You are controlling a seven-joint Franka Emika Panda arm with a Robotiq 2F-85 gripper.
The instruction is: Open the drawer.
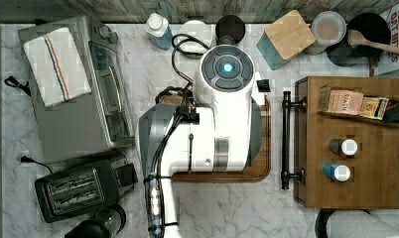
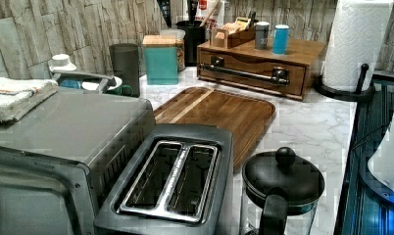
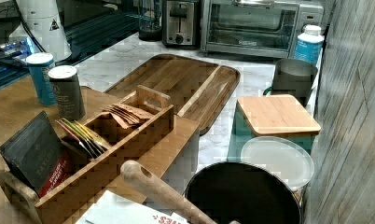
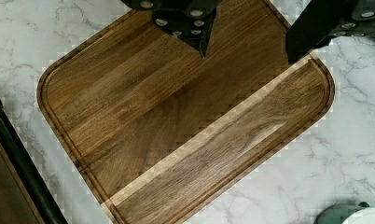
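The white marble-patterned surface (image 1: pixel 227 208) carries everything, and the white robot arm (image 1: pixel 222 124) hangs over its middle in the top view, covering most of the flat rounded-corner wooden tray (image 2: pixel 219 110). At the top view's left sits a silver toaster oven (image 1: pixel 73 94) with a striped folded towel (image 1: pixel 56 64) on its roof, and a black two-slot toaster (image 1: pixel 78 188) stands just beside it. At the top view's right stands the medium-brown wooden box cabinet (image 1: pixel 356 163); its wide shallow wooden drawer (image 2: pixel 251 73) sits flush in the cabinet front — closed — with the long black metal bar handle (image 1: pixel 285 141) on two mounts facing the tray. The gripper (image 4: pixel 251 42) hovers above the tray in the wrist view, its two dark fingers (image 4: pixel 197 28) spread wide apart and holding nothing — well clear of the handle, which runs along the frame's edge there.
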